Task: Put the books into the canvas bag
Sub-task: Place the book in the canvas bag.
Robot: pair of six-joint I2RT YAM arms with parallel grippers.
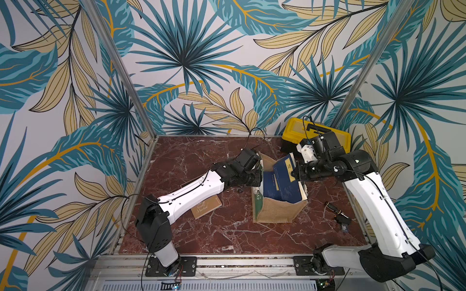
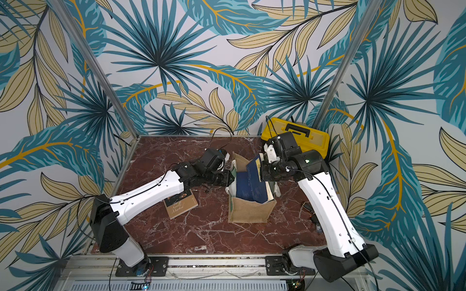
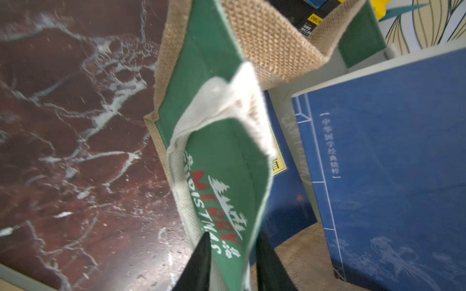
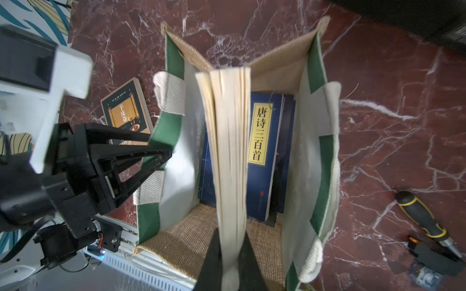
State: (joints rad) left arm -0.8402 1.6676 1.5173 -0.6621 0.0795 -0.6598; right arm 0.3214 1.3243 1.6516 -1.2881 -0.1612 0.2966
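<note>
The canvas bag (image 1: 277,211) (image 2: 252,211) stands open in the middle of the marble table, tan with green side panels (image 3: 222,151) (image 4: 325,151). My left gripper (image 1: 259,173) (image 2: 230,176) (image 3: 232,239) (image 4: 164,156) is closing on the bag's left green panel at the rim. The right gripper (image 1: 293,173) (image 2: 262,173) (image 4: 230,234) is shut on a navy book (image 1: 286,168) (image 2: 253,168) (image 4: 229,138), held upright in the bag's mouth. Other navy books (image 4: 259,141) (image 3: 390,163) lie inside. A brown-covered book (image 1: 205,209) (image 2: 180,204) (image 4: 126,113) lies on the table, partly under my left arm.
A yellow toolbox (image 1: 315,133) (image 2: 297,133) sits in the back right corner behind my right arm. A black-and-yellow screwdriver (image 1: 332,207) (image 4: 421,214) and a small black device (image 1: 343,220) lie right of the bag. Metal frame posts and rails edge the table.
</note>
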